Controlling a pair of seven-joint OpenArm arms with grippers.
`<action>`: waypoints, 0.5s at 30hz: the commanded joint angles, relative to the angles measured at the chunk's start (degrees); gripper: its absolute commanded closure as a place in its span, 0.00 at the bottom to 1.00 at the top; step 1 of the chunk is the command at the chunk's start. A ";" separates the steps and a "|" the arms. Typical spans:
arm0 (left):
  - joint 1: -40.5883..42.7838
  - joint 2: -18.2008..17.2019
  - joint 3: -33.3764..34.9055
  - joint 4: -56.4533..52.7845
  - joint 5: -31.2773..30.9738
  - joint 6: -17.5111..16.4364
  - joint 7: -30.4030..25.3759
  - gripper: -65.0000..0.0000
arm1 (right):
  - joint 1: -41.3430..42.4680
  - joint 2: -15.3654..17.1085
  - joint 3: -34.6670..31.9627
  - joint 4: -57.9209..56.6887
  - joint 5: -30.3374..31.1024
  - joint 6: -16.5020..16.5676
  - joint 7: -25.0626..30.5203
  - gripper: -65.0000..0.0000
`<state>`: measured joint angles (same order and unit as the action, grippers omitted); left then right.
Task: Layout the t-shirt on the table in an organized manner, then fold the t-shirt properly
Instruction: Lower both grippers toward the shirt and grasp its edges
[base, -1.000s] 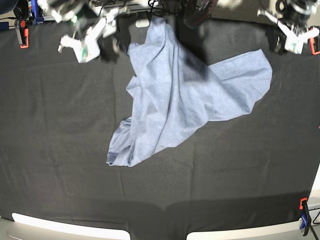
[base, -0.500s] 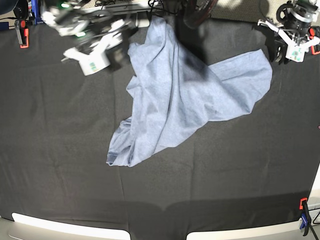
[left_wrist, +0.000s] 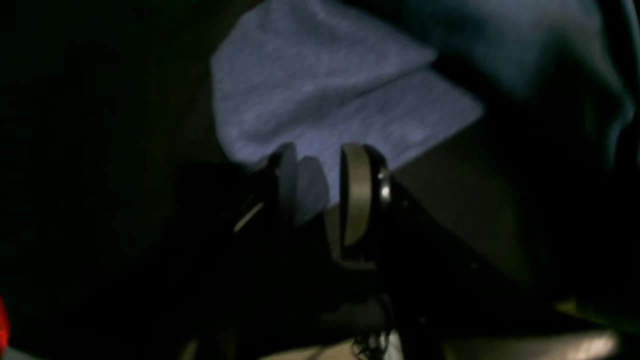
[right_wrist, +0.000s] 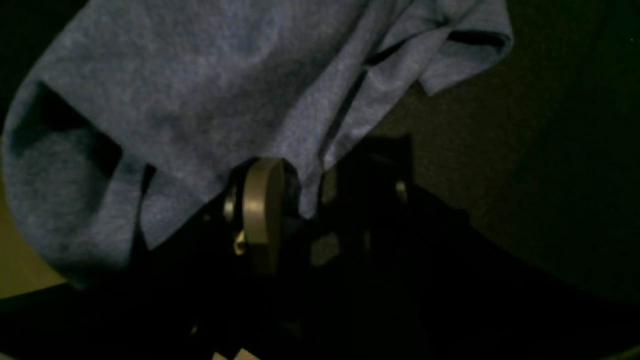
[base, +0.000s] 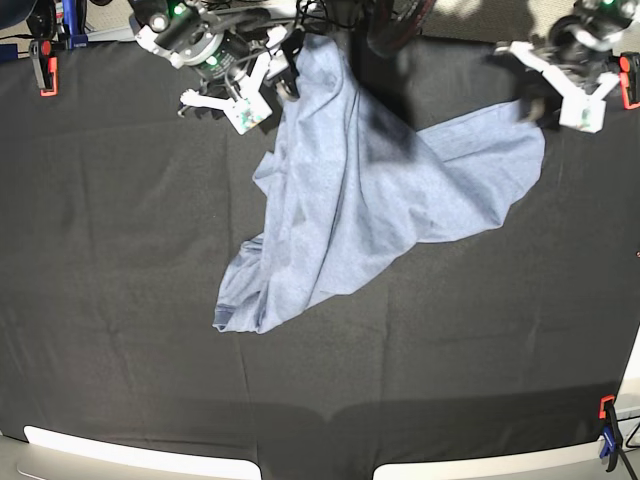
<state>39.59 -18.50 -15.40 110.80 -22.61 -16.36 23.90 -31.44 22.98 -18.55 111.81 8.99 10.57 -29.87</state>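
Crumpled t-shirt (base: 370, 200) on black worktop (base: 120, 300): light, limp.
Take hems; left pincer (left_wrist: 320, 187) and right pincer (right_wrist: 320, 200) stand apart at fabric edges.

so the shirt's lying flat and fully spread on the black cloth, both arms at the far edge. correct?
Not spread: the base view shows the t-shirt crumpled in a creased, bunched heap on the table. The rest holds: both arms are at the far edge.
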 joint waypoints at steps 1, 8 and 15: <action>-0.44 0.35 -0.31 -0.02 -0.44 0.02 -0.04 0.79 | 0.04 0.33 0.17 1.01 0.20 0.17 1.09 0.59; -4.39 2.32 -0.31 -5.97 0.44 0.33 2.64 0.79 | 0.00 0.35 0.15 1.01 0.20 0.17 1.03 0.59; -4.39 2.45 -0.31 -6.75 4.55 6.36 1.77 0.79 | 0.02 0.33 0.13 1.01 0.20 0.17 1.07 0.59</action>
<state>35.03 -15.73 -15.44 103.35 -17.78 -10.24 26.98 -31.44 23.00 -18.57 111.81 8.99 10.57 -29.89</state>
